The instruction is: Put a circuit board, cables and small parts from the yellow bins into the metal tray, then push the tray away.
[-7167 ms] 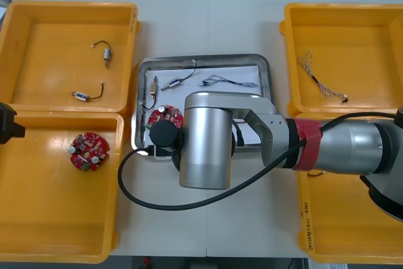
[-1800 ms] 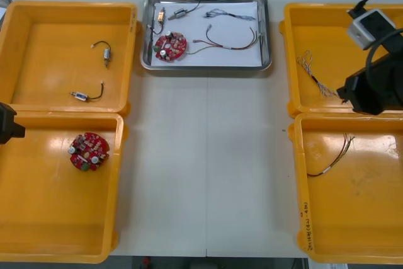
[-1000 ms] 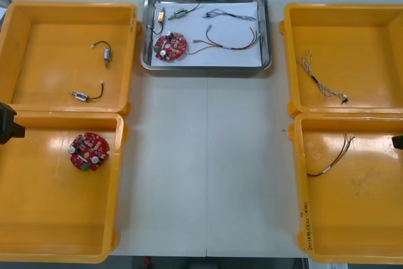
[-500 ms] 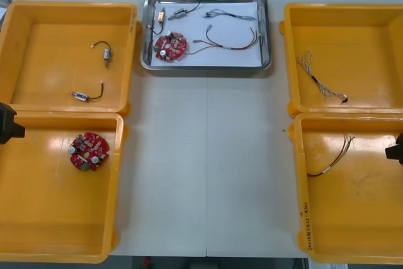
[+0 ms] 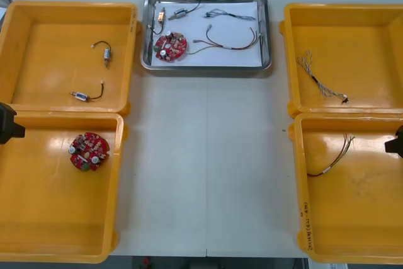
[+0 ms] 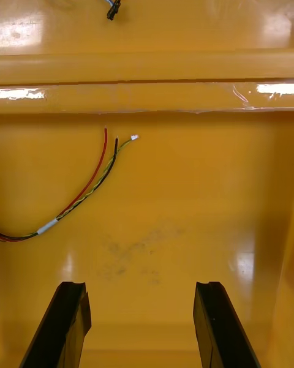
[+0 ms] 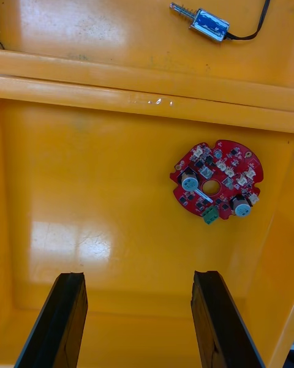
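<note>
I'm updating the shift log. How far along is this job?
It looks finished. Done: the metal tray sits at the far edge of the table, holding a circuit board, cables and small metal parts. In hand: nothing; the left hand hangs open over the near left bin, the right hand open over the near right bin. Left: nothing that I can see.
</note>
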